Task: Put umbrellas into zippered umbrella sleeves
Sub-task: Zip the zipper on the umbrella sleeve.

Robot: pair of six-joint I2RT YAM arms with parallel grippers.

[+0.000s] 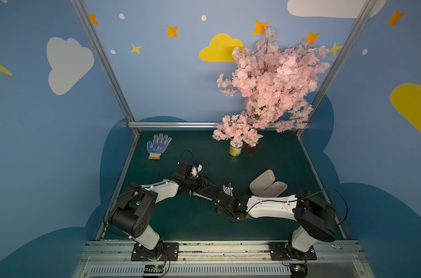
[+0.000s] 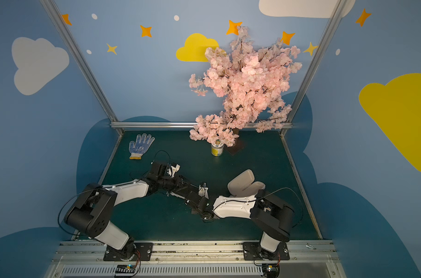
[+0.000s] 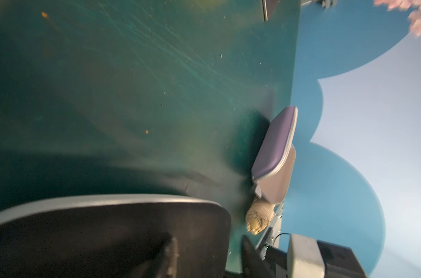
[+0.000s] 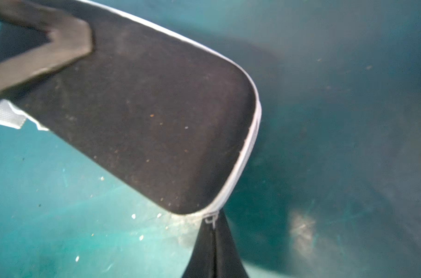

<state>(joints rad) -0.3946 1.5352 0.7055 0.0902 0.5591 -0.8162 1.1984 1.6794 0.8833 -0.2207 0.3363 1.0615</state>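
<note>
Right wrist view gives you what matters. The right pincer is pressed together at the corner of the black case, right at the small zip pull. The case's long axis runs away from it toward the left arm, so any pull will likely follow the grey zip line round that end.

Left wrist view shows the left pincer apart, straddling the case's far end. The lavender case lies open on the tabletop near the right arm, with the cream umbrella just beside it.

You cannot see the pink umbrella, nor tell whether the pull is truly pinched. In both top views the arms cover the black case.
</note>
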